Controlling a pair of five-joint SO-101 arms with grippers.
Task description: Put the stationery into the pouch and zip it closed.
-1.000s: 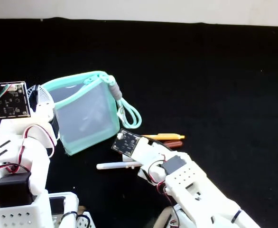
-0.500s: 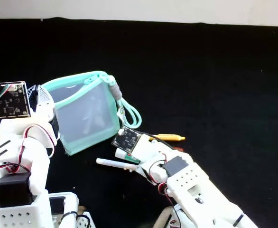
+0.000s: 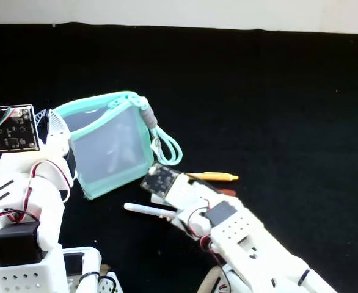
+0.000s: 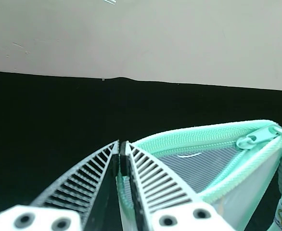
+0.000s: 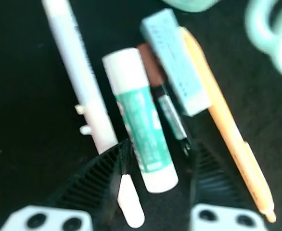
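Broadly, a black counter [image 3: 277,91] carries everything, with a pale wall behind its back edge. The right arm [image 3: 240,238] stretches from the front edge toward the counter's middle, and the left arm [image 3: 26,195] stands at the front left corner.

The pouch [image 3: 112,152], mint green with translucent sides, hangs in the air toward the left edge with its mouth open. Its zip slider [image 4: 249,139] is at the end away from the left arm, and a mint cord loop [image 3: 167,143] hangs from that corner. The left claw [image 4: 120,143] is pinched closed on the pouch's rim at the near end.

The stationery lies in a tight group on the counter just beside the pouch, toward the front edge. The right claw [image 5: 158,149] hangs over it with its fingers spread apart, one on each side of the glue stick's end, holding nothing.

The white pen [image 5: 78,72] lies outermost, an orange pen [image 5: 227,139] on the opposite side. Between them are the green and white glue stick [image 5: 141,130], a brown pen [image 5: 153,72] and a pale blue eraser [image 5: 177,62], which rests against the orange pen.
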